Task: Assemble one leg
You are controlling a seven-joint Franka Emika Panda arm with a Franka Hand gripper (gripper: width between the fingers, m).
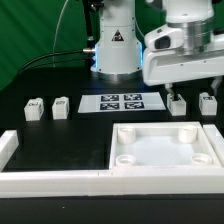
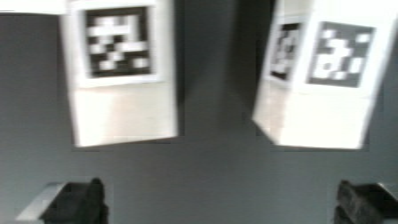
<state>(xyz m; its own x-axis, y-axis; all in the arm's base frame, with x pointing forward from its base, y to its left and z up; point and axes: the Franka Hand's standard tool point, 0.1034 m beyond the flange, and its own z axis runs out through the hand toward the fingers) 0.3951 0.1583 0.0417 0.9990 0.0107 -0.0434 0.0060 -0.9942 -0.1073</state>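
Note:
Four small white legs with marker tags stand on the black table. Two are at the exterior view's left (image 1: 35, 108) (image 1: 62, 106). Two are at its right (image 1: 178, 101) (image 1: 207, 102). My gripper (image 1: 191, 87) hangs just above and between the right pair. In the wrist view these two legs (image 2: 121, 72) (image 2: 322, 76) stand side by side with a dark gap between them. My gripper (image 2: 221, 203) is open and empty. Its dark fingertips (image 2: 73, 201) show wide apart at the frame edge, touching neither leg.
The large white square tray-like part (image 1: 166, 131) with round corner sockets lies at the front right. The marker board (image 1: 121, 101) lies in the middle behind it. A white L-shaped rail (image 1: 40, 179) runs along the front left. The robot base (image 1: 116, 45) stands at the back.

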